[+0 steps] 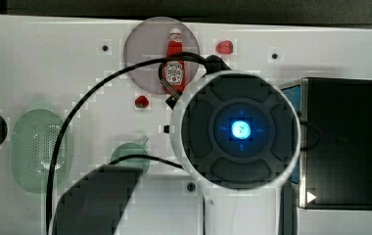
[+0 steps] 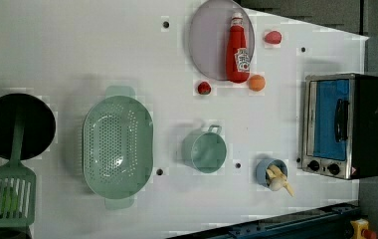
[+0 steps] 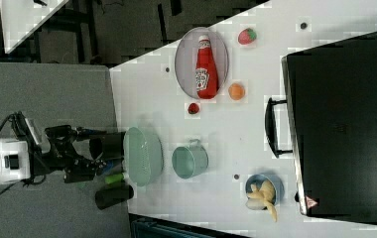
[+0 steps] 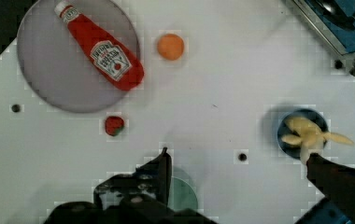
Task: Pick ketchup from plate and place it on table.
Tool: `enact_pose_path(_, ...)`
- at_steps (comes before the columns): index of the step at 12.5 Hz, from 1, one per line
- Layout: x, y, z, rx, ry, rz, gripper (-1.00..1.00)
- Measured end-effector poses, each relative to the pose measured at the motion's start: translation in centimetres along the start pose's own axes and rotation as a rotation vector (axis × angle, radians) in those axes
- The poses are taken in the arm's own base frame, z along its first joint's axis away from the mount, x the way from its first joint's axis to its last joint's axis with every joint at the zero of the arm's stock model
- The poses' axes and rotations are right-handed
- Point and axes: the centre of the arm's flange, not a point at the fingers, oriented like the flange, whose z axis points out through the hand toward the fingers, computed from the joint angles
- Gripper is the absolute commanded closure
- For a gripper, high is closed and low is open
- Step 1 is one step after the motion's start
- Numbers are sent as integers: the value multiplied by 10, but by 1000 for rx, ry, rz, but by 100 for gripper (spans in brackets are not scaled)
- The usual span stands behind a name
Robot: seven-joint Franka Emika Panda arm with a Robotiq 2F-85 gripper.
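Observation:
The ketchup (image 4: 103, 51) is a red squeeze bottle with a white cap, lying on its side on the pale lilac plate (image 4: 59, 70). Its base reaches the plate's rim. Bottle (image 2: 238, 50) and plate (image 2: 209, 40) sit at the top of the left view, near the white table's (image 2: 102, 50) far edge. The top view has the ketchup (image 1: 175, 58) on the plate (image 1: 142, 49), partly crossed by a black cable. My gripper (image 4: 238, 161) hangs high above the table, open wide, with nothing between its fingers and well apart from the bottle. In the right view the gripper (image 3: 94, 153) is at the right view's left.
An orange ball (image 2: 256, 82) and two strawberries (image 2: 204, 88) (image 2: 273, 37) lie close around the plate. A toaster oven (image 2: 343, 124), a blue cup of bananas (image 2: 274, 174), a green cup (image 2: 204, 149), a green perforated basket (image 2: 117, 147), a black container (image 2: 18, 124) and a green spatula (image 2: 8, 194) stand further off.

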Motion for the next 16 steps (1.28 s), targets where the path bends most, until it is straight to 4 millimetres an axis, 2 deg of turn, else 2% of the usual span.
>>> enact_pose_path(3, 9, -17, 28, -22, -22, -94, -100)
enact_pose_path(8, 34, -50, 116, -68, -122, -266, -100)
enact_pose_path(10, 40, -64, 154, -75, -149, -284, -100)
enact_pose_path(16, 48, -107, 234, -32, -143, -401, -100)
